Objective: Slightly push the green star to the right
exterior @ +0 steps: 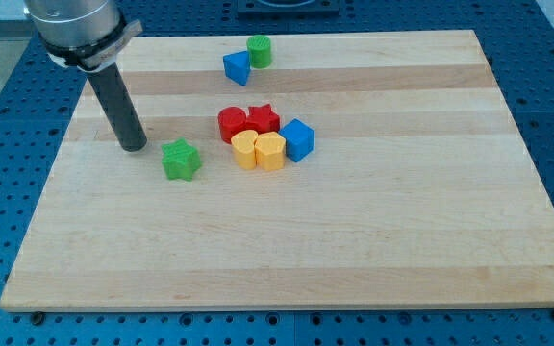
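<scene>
Wooden counter (402,231) fills the view; I have no jaws, just my tip (134,147) off the green star (181,160) at ten o'clock. I'd drop to nine o'clock, nudge briefly toward three, short of the yellow blocks (259,151).

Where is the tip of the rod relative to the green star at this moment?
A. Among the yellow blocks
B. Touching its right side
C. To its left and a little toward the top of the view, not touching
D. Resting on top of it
C: my tip stands to the view's left of the green star, slightly higher, with bare board between them.
</scene>
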Motion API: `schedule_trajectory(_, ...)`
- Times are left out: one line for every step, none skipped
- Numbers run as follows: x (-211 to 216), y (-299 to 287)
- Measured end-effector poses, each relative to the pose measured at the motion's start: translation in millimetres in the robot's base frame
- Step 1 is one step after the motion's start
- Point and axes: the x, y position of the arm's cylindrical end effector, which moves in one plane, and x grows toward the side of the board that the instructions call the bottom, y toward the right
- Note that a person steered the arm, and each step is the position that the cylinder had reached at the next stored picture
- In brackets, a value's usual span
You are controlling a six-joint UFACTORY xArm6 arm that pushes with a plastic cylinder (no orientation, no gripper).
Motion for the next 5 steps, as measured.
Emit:
schedule_trajectory(29.0,24.6)
schedule_trajectory(59.3,53.0)
schedule_trajectory(57.4,47.8)
schedule_trajectory(20.6,25.8)
schedule_trajectory(5.0,25.8)
